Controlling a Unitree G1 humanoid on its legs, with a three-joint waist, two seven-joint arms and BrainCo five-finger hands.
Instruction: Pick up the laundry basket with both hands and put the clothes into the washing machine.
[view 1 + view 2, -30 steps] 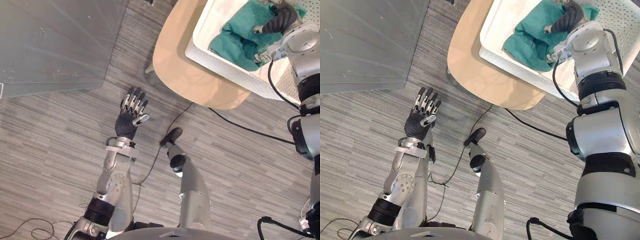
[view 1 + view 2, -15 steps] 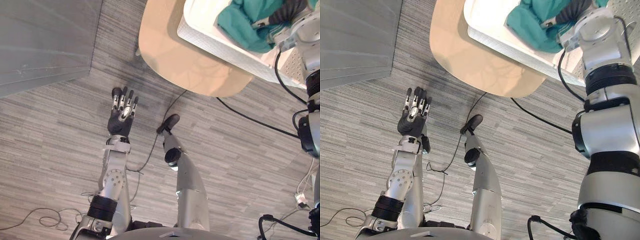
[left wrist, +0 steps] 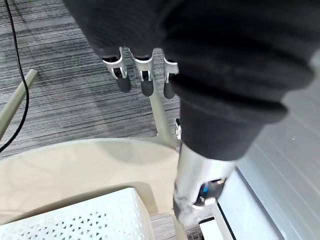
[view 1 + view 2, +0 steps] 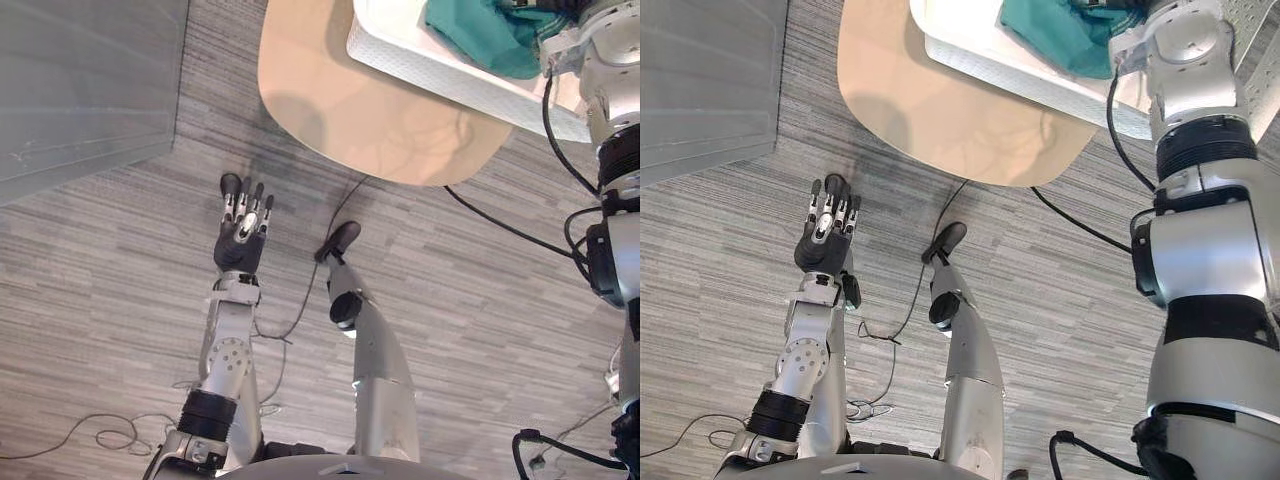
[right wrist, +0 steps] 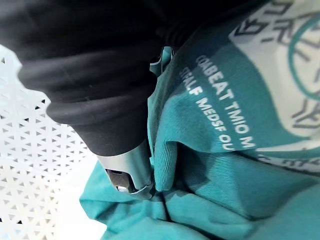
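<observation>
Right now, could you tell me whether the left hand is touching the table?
Apart. The left eye view shows floor between the open left hand and the table.

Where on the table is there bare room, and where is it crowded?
The table is bare on its near side, between the basket wall and the table's rim; the open left hand hovers over the floor short of it. The basket is crowded: teal clothes with the right hand on them.
</observation>
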